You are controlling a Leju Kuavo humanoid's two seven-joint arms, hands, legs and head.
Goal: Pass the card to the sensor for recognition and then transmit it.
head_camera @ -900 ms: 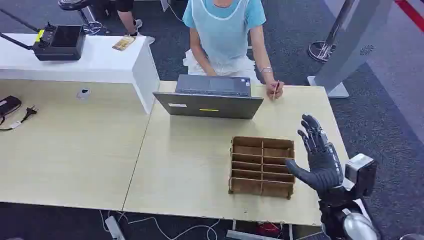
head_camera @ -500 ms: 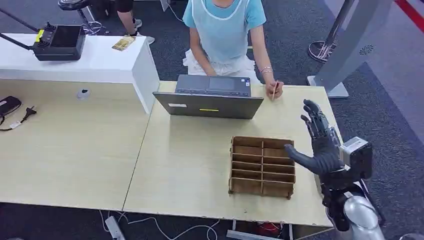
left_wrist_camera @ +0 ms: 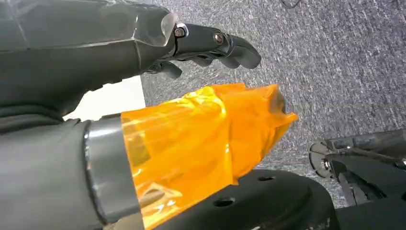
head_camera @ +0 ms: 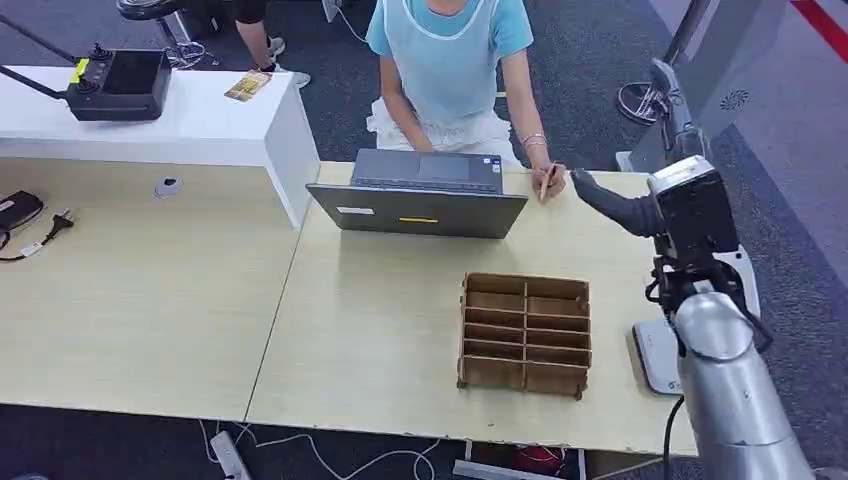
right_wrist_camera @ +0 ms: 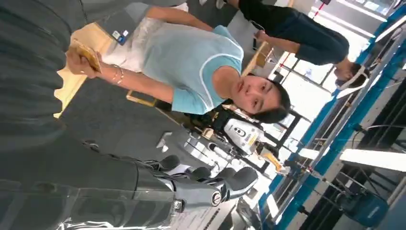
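Note:
A person in a light blue top sits behind the table and holds a tan card (head_camera: 549,181) upright at its far edge; the same card (right_wrist_camera: 86,54) is pinched in the person's fingers in the right wrist view. My right hand (head_camera: 650,190) is raised just right of that card, thumb stretched toward it, fingers (right_wrist_camera: 230,184) spread and holding nothing. A white flat sensor (head_camera: 655,356) lies at the table's right edge, under my forearm. My left hand (left_wrist_camera: 143,43) hangs over the carpet, fingers apart, with orange tape on its thumb (left_wrist_camera: 201,134).
A brown wooden divider box (head_camera: 525,333) stands on the table (head_camera: 380,330) between me and an opened grey laptop (head_camera: 418,195). A white counter (head_camera: 200,125) at back left carries a black controller (head_camera: 120,85). A metal stand base (head_camera: 645,100) is on the carpet at right.
My right hand has risen from beside the divider box and moved away from me, up to the table's far right corner near the person's card. The box and laptop have not moved.

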